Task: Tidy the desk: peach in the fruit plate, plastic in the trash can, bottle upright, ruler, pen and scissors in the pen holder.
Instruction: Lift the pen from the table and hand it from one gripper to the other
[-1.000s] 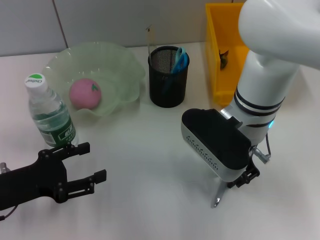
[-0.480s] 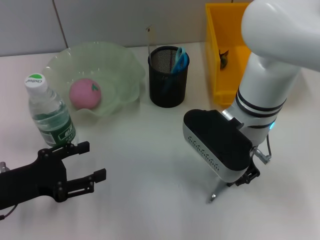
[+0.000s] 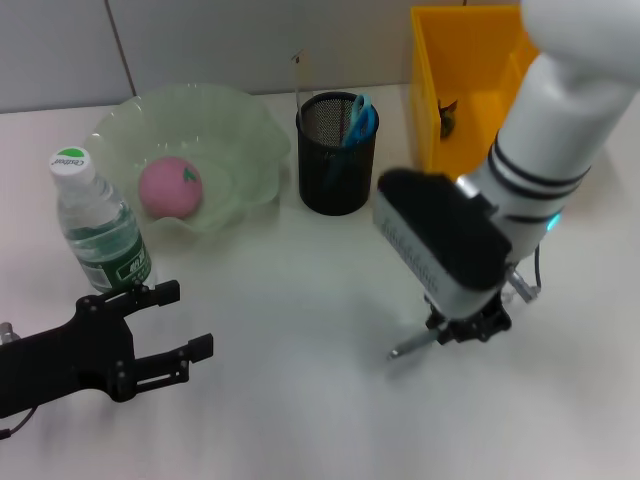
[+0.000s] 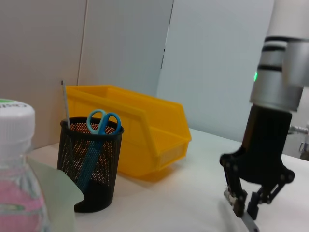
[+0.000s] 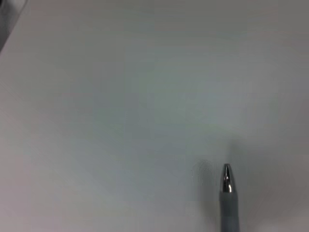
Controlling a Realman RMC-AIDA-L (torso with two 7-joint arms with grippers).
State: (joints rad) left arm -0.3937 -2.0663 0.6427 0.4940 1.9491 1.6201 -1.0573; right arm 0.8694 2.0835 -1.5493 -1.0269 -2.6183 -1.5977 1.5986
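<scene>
My right gripper (image 3: 463, 328) is shut on a silver pen (image 3: 412, 345), which hangs tilted just above the table with its tip (image 5: 227, 180) pointing down toward the left. The left wrist view shows the same gripper (image 4: 246, 207) and pen (image 4: 249, 223). The black mesh pen holder (image 3: 337, 160) holds blue scissors (image 3: 360, 117) and a clear ruler (image 3: 298, 76). A pink peach (image 3: 170, 186) lies in the green fruit plate (image 3: 235, 120). The bottle (image 3: 95, 225) stands upright at the left. My left gripper (image 3: 185, 322) rests open near the front left, just in front of the bottle.
A yellow bin (image 3: 440, 150) stands at the back right, behind my right arm, with a small dark piece (image 3: 448, 115) inside. The pen holder (image 4: 89, 164) is left of the bin (image 4: 145, 133). White table (image 3: 290, 300) lies between the grippers.
My right arm has risen and moved back and right toward the bin. The pen went with it and now tilts flatter. The left arm has not moved.
</scene>
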